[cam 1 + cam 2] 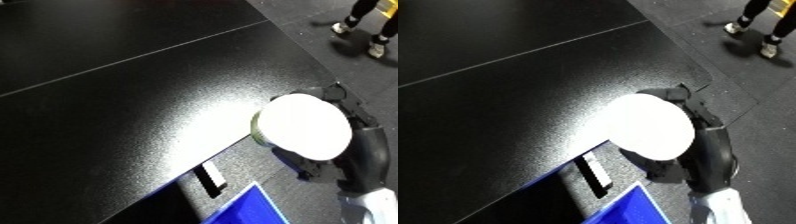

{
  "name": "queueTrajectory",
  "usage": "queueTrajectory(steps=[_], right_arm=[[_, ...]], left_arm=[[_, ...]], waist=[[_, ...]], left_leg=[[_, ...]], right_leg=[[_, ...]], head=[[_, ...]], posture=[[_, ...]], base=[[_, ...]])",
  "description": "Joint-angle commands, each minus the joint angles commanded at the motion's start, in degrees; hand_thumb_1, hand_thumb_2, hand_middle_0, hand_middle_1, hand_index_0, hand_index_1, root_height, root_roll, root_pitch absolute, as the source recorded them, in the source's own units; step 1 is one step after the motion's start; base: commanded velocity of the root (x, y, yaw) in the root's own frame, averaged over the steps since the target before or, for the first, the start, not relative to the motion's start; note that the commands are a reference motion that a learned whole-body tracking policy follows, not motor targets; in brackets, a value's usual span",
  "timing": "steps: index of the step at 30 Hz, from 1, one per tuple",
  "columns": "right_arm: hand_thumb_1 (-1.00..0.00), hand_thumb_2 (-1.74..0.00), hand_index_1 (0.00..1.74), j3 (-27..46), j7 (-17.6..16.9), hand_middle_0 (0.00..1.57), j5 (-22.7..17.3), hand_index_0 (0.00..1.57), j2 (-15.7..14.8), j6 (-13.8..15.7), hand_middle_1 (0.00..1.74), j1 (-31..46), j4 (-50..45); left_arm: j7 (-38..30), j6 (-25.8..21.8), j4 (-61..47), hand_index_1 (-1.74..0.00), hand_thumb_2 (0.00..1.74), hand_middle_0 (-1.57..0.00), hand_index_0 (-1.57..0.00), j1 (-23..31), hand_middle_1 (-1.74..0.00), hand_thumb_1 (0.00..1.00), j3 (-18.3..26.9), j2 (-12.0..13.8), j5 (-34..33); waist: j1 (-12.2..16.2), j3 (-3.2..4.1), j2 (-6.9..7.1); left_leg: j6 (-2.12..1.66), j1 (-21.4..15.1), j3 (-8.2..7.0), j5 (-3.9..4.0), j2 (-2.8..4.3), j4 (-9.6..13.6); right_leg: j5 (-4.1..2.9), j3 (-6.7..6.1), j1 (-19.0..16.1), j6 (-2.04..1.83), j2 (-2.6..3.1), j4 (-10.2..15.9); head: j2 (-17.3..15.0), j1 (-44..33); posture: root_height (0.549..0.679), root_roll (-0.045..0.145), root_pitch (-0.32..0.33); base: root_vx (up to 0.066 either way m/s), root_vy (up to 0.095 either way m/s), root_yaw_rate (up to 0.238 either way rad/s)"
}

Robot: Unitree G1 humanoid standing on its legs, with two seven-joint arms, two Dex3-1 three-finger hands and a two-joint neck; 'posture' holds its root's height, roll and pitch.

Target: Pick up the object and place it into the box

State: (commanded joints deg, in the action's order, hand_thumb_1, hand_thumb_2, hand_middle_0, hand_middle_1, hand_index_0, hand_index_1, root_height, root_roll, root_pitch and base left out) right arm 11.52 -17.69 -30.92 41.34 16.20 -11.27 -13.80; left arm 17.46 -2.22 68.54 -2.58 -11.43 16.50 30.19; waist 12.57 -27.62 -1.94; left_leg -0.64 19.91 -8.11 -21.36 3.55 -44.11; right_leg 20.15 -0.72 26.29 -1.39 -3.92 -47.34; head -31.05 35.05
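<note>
One white round container [302, 125] is held by the right hand [696, 112], whose dark fingers are curled round its far rim, just past the worktop [107, 100] edge, with the blue bin [253, 207] lying below and nearer.
</note>
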Motion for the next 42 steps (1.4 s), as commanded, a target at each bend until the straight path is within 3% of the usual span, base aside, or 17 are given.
queueTrajectory(steps=[5, 8, 12, 17, 19, 24, 31, 42], right_arm=[[-0.7, -1.22, 1.22, 4.4, 0.7, 1.1, -0.8, 1.1, -2.3, 6.7, 1.22, 7.4, 3.7], [-0.7, -1.22, 1.22, 5.6, 3.3, 1.1, -3.0, 1.1, -4.3, 8.7, 1.22, 11.2, 7.4], [-0.7, -1.22, 1.22, 4.9, 7.9, 1.1, -6.3, 1.1, -6.7, 8.6, 1.22, 14.6, 14.2], [-0.7, -1.22, 1.22, 2.1, 11.6, 1.1, -8.3, 1.1, -8.0, 6.4, 1.22, 17.5, 23.6], [-0.6, -1.04, 1.04, 0.7, 13.2, 0.94, -10.7, 0.94, -8.4, 5.8, 1.04, 17.9, 27.9], [-0.35, -0.61, 0.61, -2.9, 17.9, 0.55, -15.1, 0.55, -8.2, 4.2, 0.61, 15.7, 38.3], [0.0, 0.0, 0.0, -6.9, 19.0, 0.0, -15.5, 0.0, -6.7, 1.3, 0.0, 11.6, 47.0], [0.0, 0.0, 0.0, -9.4, 18.7, 0.0, -13.8, 0.0, -7.7, -0.5, 0.0, 9.0, 52.4]], left_arm=[[0.7, -1.0, 0.8, 0.0, 0.0, 0.0, 0.0, 0.8, 0.0, 0.0, 0.8, -1.6, 2.0], [1.0, -1.0, 1.0, 0.0, 0.0, 0.0, 0.0, 1.4, 0.0, 0.0, 1.5, -2.1, 2.6], [1.5, -0.7, 1.0, 0.0, 0.0, 0.0, 0.0, 1.8, 0.0, 0.0, 2.3, -2.2, 2.9], [1.5, 0.1, 0.5, 0.0, 0.0, 0.0, 0.0, 1.8, 0.0, 0.0, 3.0, -1.7, 2.7], [1.5, 0.4, 0.6, 0.0, 0.0, 0.0, 0.0, 1.6, 0.0, 0.0, 3.0, -1.3, 2.4], [2.1, 0.8, 0.9, 0.0, 0.0, 0.0, 0.0, 0.8, 0.0, 0.0, 2.4, -0.4, 1.6], [2.2, 1.9, 0.5, 0.0, 0.0, 0.0, 0.0, 0.0, 0.0, 0.0, 0.9, 0.3, 0.8], [2.3, 2.8, 0.7, 0.0, 0.0, 0.0, 0.0, -0.2, 0.0, 0.0, -0.2, 0.2, 0.4]], waist=[[2.7, -0.51, -0.89], [3.7, -0.55, -1.1], [4.5, -0.52, -1.06], [4.7, -0.57, -0.93], [4.5, -0.58, -0.9], [3.4, -0.53, -1.33], [1.4, 0.18, -2.28], [-0.3, 0.92, -2.63]], left_leg=[[0.24, -3.0, -1.67, -0.17, -0.52, 2.1], [0.55, -4.2, -2.34, -0.6, -0.78, 2.9], [1.06, -5.2, -2.74, -1.11, -1.0, 3.7], [1.63, -5.3, -2.76, -1.53, -1.16, 3.9], [1.77, -5.1, -2.6, -1.57, -1.26, 3.8], [1.66, -4.9, -2.0, -1.18, -1.64, 3.7], [1.52, -4.2, -0.94, -0.86, -2.36, 3.0], [1.15, -3.0, 0.15, 0.05, -2.88, 2.1]], right_leg=[[0.27, -1.17, -1.5, 0.12, 0.58, 1.1], [0.37, -1.61, -2.1, 0.13, 0.85, 1.6], [0.41, -1.96, -2.5, 0.22, 1.17, 2.1], [0.34, -2.1, -2.2, 0.4, 1.55, 2.2], [0.28, -2.05, -2.1, 0.51, 1.65, 2.3], [0.12, -1.79, -2.4, 0.77, 1.51, 2.7], [0.33, -1.27, -2.6, 1.15, 0.98, 2.4], [0.42, -0.46, -2.4, 1.3, 0.58, 1.7]], head=[[-5.0, 1.7], [-7.3, 2.0], [-8.9, 1.9], [-10.7, 2.3], [-10.9, 2.7], [-12.5, 5.0], [-14.3, 7.2], [-16.8, 7.1]], posture=[[0.633, 0.07, -0.019], [0.634, 0.073, -0.021], [0.635, 0.074, -0.021], [0.635, 0.073, -0.017], [0.635, 0.072, -0.017], [0.635, 0.071, -0.018], [0.635, 0.072, -0.02], [0.634, 0.074, -0.022]], base=[[0.02, 0.129, -0.204], [0.016, 0.08, -0.142], [0.005, 0.034, -0.072], [-0.008, -0.002, -0.013], [-0.012, -0.025, 0.013], [-0.005, -0.027, 0.04], [-0.001, -0.015, 0.08], [0.0, -0.009, 0.064]])
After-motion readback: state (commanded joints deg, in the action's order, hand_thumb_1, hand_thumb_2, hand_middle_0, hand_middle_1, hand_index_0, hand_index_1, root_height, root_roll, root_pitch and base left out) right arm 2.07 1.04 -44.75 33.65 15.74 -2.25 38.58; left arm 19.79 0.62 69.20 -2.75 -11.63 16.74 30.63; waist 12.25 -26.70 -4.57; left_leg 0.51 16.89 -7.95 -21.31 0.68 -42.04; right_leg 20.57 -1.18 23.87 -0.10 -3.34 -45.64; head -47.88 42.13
